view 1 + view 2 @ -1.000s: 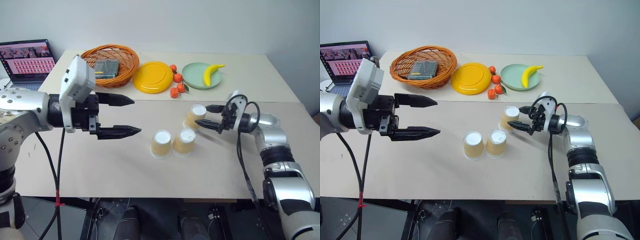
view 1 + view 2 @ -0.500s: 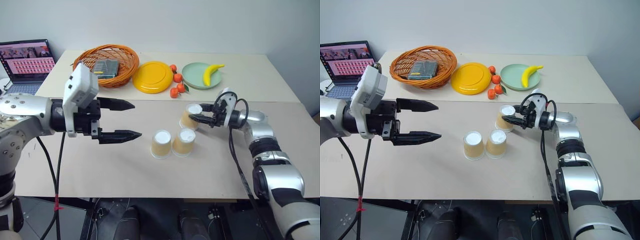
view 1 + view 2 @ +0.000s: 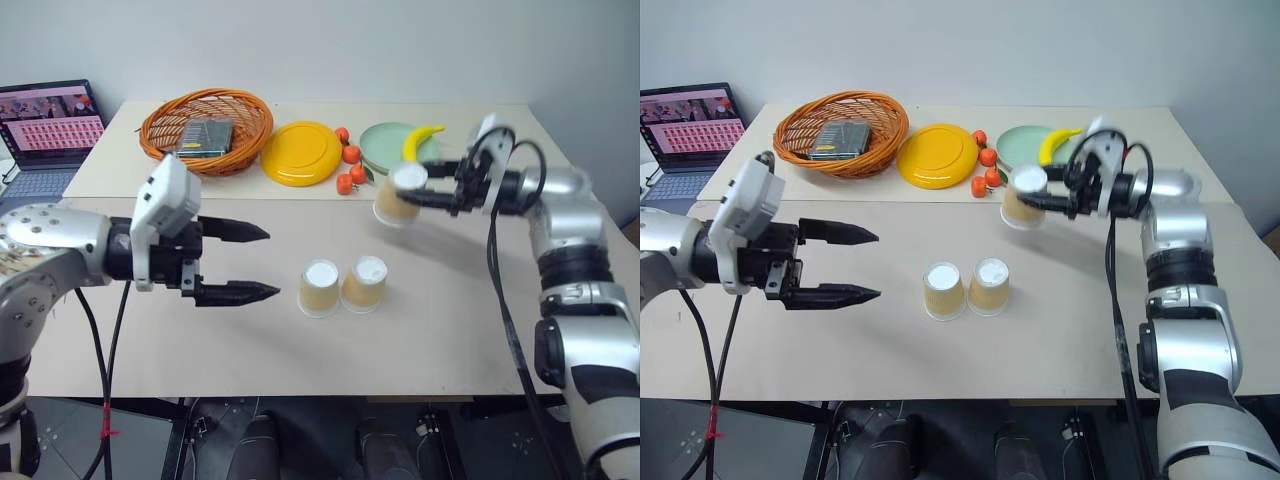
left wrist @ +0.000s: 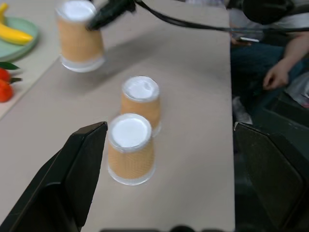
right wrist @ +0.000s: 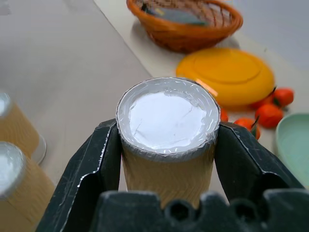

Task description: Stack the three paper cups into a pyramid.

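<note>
Two paper cups (image 3: 320,288) (image 3: 364,284) stand upside down side by side, touching, in the middle of the table. The third paper cup (image 3: 398,196) hangs upside down in the air above the table, right of and behind the pair, with my right gripper (image 3: 425,194) shut on its upper part. The right wrist view shows its white base (image 5: 167,116) clamped between both fingers. My left gripper (image 3: 258,262) stands open well to the left of the pair, pointing at them, nothing between its fingers.
At the back stand an orange wicker basket (image 3: 160,126), a yellow plate (image 3: 300,152), several small oranges (image 3: 349,168) and a green plate (image 3: 378,140) with a banana (image 3: 418,142). A laptop (image 3: 48,125) sits far left. A person's hand (image 4: 276,77) shows beyond the table edge.
My right gripper shut on the third cup and lifted it off the table, up and back. The left gripper sank slightly and stays open.
</note>
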Robot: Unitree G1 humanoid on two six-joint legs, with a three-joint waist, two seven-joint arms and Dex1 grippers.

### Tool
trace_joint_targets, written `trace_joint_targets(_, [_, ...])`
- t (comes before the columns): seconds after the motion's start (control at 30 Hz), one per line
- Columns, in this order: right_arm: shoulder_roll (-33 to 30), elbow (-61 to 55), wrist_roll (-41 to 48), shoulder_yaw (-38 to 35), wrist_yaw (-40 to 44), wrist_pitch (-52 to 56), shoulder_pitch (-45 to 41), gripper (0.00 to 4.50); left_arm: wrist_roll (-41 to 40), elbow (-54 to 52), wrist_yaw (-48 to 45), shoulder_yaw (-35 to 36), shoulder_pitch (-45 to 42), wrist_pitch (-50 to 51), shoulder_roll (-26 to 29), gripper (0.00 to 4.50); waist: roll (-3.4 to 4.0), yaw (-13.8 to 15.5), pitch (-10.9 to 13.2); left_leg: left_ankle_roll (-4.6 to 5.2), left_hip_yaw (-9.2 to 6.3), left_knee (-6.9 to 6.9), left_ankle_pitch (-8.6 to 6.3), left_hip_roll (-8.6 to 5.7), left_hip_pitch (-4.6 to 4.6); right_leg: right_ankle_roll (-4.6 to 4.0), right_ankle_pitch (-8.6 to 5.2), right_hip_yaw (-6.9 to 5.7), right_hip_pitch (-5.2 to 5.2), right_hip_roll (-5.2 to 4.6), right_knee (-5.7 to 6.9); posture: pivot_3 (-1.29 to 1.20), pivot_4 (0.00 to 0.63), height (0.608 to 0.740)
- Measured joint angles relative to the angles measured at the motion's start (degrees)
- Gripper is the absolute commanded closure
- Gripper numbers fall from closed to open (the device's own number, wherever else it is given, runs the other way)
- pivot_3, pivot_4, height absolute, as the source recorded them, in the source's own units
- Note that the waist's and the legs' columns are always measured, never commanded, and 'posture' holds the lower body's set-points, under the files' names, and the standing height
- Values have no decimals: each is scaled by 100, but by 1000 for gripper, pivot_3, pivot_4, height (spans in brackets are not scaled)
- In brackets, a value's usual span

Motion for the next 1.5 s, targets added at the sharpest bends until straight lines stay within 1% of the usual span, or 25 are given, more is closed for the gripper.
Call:
trace_joint_targets(0.07, [-27,-689,189,59,167,689,-252,1976,114,6,-39,-148,14,-202,-89,0,0,14,0,0,-3,1,0,0,0,-4,-5,-3,0,1,10,0,150,732])
trace_joint_targets(0.17, [-57,-1661,518,233,346,1613,-296,1976,268,34,-104,-308,18,-402,-192,0,0,65,0,0,-2,1,-1,-1,-1,-6,-9,-3,-2,0,15,0,150,732])
trace_joint_targets(0.3, [-64,-2938,978,515,391,2810,-101,1976,440,126,-177,-559,-4,-615,-331,0,-1,121,0,0,-4,7,-1,-1,-1,-13,-14,-5,-6,0,29,0,150,732])
trace_joint_targets(0.4, [-136,-3591,1184,686,361,3284,120,1976,536,201,-197,-659,-47,-699,-428,0,-1,136,0,0,-4,10,-1,-2,-1,-13,-15,-5,-6,0,30,0,150,732])
trace_joint_targets(0.6, [-357,-4095,1184,748,195,3456,546,1976,665,316,-237,-806,-225,-833,-566,0,-3,123,1,0,-3,9,-1,-1,-2,-13,-16,-4,-10,0,32,0,150,732])
trace_joint_targets(0.83, [-296,-4671,1316,928,-57,3578,1186,1976,738,438,-293,-897,-426,-838,-655,0,-4,95,1,0,-4,10,0,-1,-2,-13,-17,-3,-11,1,37,0,150,732])
trace_joint_targets(1.07, [-229,-4809,1407,940,-281,3591,1322,1976,752,540,-312,-893,-466,-828,-616,0,-5,93,2,0,-5,10,0,-1,-1,-13,-18,-4,-11,1,38,0,150,732])
trace_joint_targets(1.5, [-93,-4809,1394,995,-278,3382,1391,1976,714,494,-288,-686,-461,-754,-308,0,-6,90,2,0,-5,10,0,0,-1,-13,-19,-4,-12,1,38,0,150,732])
